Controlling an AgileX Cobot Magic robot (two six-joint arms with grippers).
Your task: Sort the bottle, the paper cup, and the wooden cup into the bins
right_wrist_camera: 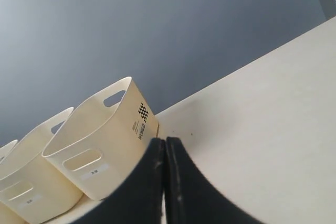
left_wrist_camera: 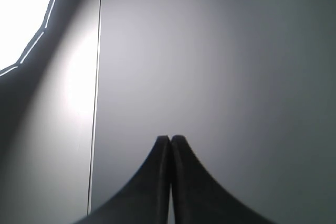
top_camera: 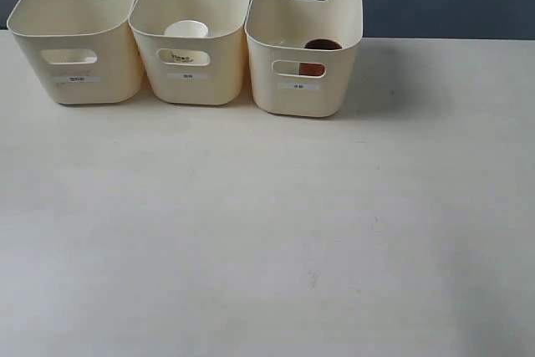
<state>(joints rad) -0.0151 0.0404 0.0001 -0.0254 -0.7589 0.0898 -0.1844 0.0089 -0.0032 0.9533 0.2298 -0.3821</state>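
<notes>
Showing both arms held clear of the work. Right gripper (right_wrist_camera: 161,141): jaws pressed together with nothing between them, hanging over the table (right_wrist_camera: 273,119). Left gripper (left_wrist_camera: 170,139): jaws likewise together and empty, facing only a grey wall (left_wrist_camera: 220,51), with no task thing ahead of it.

Just ahead of the right gripper stands the near bin (right_wrist_camera: 113,129). The exterior view shows the wooden cup (top_camera: 323,44) upright inside it, brown side visible through the handle cutout. Next beyond, the mid bin (top_camera: 196,81) holds the paper cup (top_camera: 185,29), also upright. Farthest from the right gripper is the far bin (top_camera: 79,48).

Each cup sits alone in a labelled bin, suggesting one class per bin. With empty jaws and nothing loose on the table, sorting is probably finished.

Hidden or unclear: the bottle cannot be made out anywhere. Being clear, it may lie low in the far bin behind the front wall, but this is unconfirmed. The labels are too small to read. Neither arm appears in the exterior view, and the right wrist view cuts off the bin interiors.
</notes>
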